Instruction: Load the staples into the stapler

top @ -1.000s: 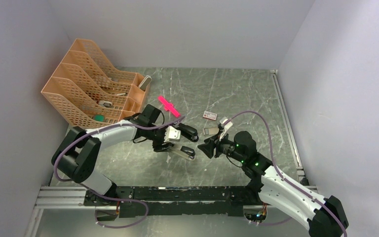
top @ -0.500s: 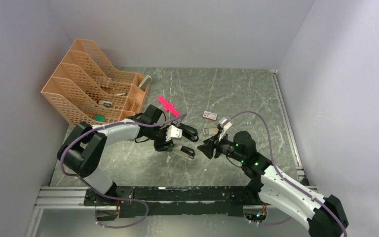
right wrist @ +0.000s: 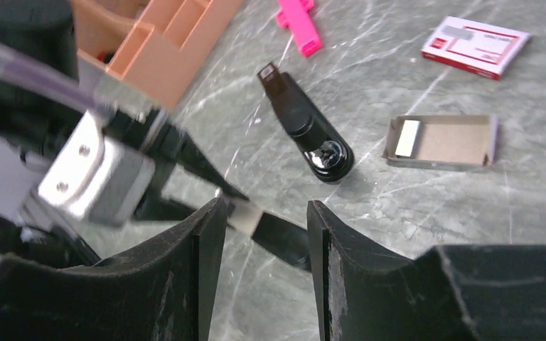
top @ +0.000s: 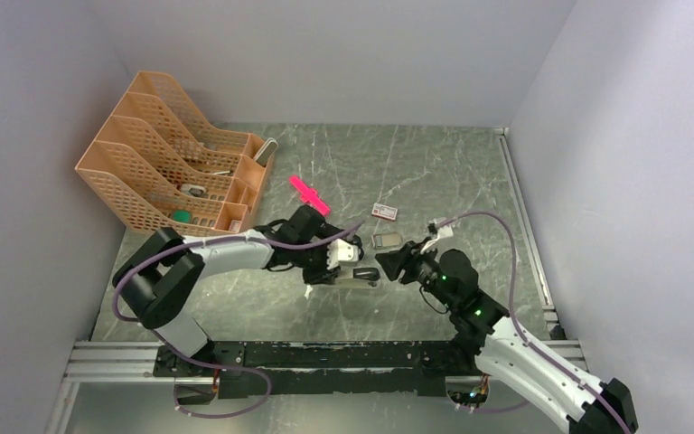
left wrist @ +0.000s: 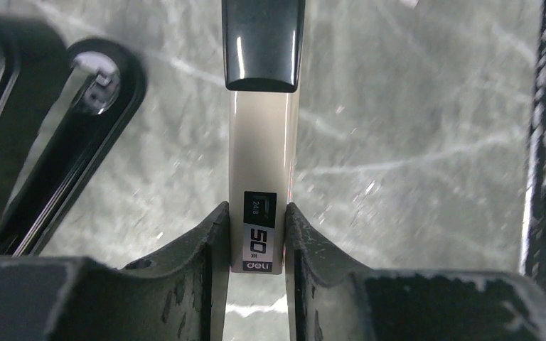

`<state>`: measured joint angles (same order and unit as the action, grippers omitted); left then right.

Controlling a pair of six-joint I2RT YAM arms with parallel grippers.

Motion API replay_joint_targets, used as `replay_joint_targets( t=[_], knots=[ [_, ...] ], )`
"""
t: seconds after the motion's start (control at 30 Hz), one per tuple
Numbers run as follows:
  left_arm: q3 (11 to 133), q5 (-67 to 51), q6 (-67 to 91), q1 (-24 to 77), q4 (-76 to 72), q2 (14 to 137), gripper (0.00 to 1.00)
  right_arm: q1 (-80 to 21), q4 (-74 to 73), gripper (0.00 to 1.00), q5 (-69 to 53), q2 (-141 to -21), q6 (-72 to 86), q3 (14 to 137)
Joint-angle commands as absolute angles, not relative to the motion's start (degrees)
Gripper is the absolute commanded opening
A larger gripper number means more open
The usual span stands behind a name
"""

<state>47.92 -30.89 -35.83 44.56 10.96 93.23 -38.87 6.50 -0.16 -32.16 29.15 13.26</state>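
Staples [right wrist: 407, 138] lie as a short silvery strip in a small open cardboard tray [right wrist: 455, 142] on the table [right wrist: 398, 234], near the white box [right wrist: 475, 47] with red print. Left fingers [left wrist: 202, 256] pinch the pale metal bar of the opened stapler [left wrist: 259, 156] at mid-table. Right fingers [right wrist: 192, 263] stand spread, with nothing between them.
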Motion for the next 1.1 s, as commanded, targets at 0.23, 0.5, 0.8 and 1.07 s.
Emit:
replay_joint_targets(
  t=[0.23,0.5,0.8,1.07],
  knots=[
    [51.14,-15.87,3.54,55.47,-4.09,98.14,0.07,-39.0,-7.79,0.5,17.79,-23.14,60.64,12.9],
    [61.82,-11.68,19.6,58.79,-0.77,108.45,0.07,-38.95,-16.23,0.49,19.37,-28.74,74.02,13.77],
    [58.93,-12.91,23.47,59.02,-5.31,108.46,0.07,-38.85,-9.67,0.52,21.46,-33.97,78.88,9.37],
    [58.07,-12.98,22.35,59.17,-5.51,108.3,0.07,-38.55,-5.23,0.53,24.71,-37.17,79.95,9.24]
  ],
)
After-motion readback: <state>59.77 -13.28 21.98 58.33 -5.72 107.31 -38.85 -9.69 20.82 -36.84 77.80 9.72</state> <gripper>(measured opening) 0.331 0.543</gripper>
